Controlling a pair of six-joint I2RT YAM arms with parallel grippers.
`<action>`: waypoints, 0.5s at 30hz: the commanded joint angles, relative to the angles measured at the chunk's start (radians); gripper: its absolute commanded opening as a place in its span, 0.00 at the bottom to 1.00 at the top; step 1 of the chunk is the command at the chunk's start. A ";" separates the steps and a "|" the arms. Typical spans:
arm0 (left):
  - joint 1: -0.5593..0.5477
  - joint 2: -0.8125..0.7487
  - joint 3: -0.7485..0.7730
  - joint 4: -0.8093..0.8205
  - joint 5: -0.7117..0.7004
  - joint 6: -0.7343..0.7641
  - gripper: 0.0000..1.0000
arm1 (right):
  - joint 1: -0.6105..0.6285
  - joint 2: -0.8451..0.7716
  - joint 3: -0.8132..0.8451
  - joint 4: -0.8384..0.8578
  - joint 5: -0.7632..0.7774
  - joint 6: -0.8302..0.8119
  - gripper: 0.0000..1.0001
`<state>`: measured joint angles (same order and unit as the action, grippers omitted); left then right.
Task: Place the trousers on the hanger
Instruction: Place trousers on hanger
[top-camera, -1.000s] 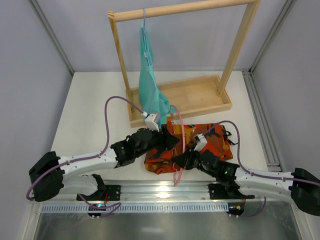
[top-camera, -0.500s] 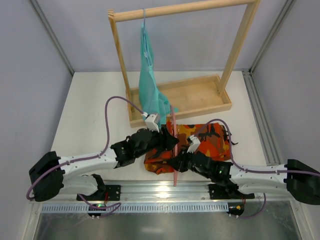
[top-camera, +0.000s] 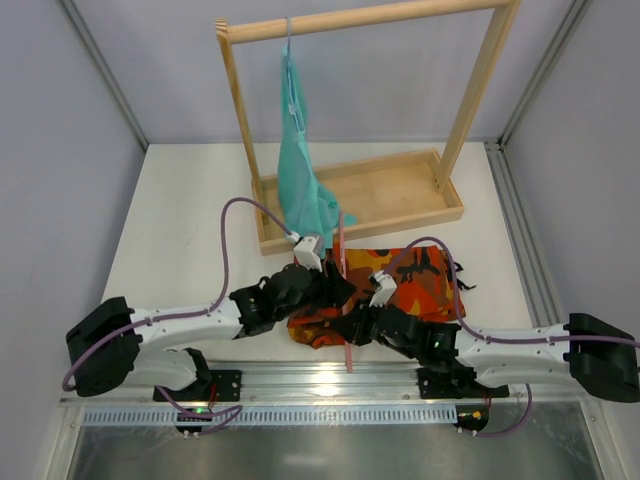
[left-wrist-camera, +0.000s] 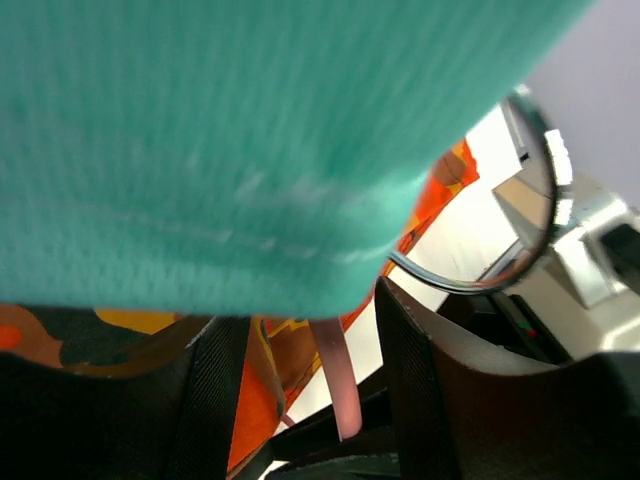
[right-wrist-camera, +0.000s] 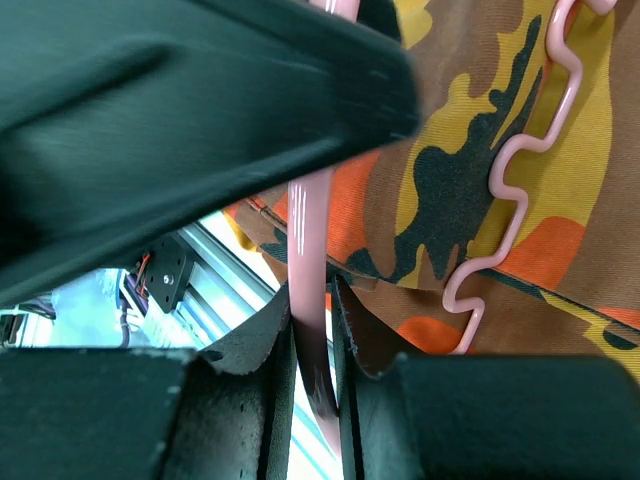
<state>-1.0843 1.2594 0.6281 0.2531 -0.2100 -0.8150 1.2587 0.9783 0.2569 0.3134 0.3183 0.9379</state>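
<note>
The right gripper (right-wrist-camera: 312, 312) pinches the pink arm of the hanger (right-wrist-camera: 310, 235). The hanger's wavy bar lies on the trousers (right-wrist-camera: 600, 210) just to the gripper's right. The left gripper (left-wrist-camera: 300, 335) stands spread, with the hanger's arm untouched between its jaws and a teal garment (left-wrist-camera: 250, 130) just above it.

Teal garment (left-wrist-camera: 200, 120) blurred, blocks most of left wrist view.

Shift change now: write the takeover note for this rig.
Right claw: shut on the hanger, at its straight bar.
Left claw: open, that bar between its fingers, untouched; teal garment fills most of its view.
Trousers: bunched on the table, under the hanger's wavy bar.
Done: hanger gripped. Left: get the trousers onto the hanger.
</note>
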 joint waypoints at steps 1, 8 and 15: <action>-0.015 0.032 0.025 0.008 -0.061 -0.019 0.52 | 0.018 0.000 0.027 0.049 0.044 0.001 0.21; -0.019 0.048 0.030 -0.067 -0.127 -0.065 0.29 | 0.018 -0.085 -0.018 -0.037 0.090 0.015 0.25; -0.020 0.006 0.030 -0.135 -0.172 -0.084 0.07 | -0.004 -0.230 -0.019 -0.195 0.188 0.002 0.42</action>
<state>-1.1049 1.3003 0.6395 0.1902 -0.2981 -0.9192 1.2678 0.7994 0.2420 0.1905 0.4030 0.9485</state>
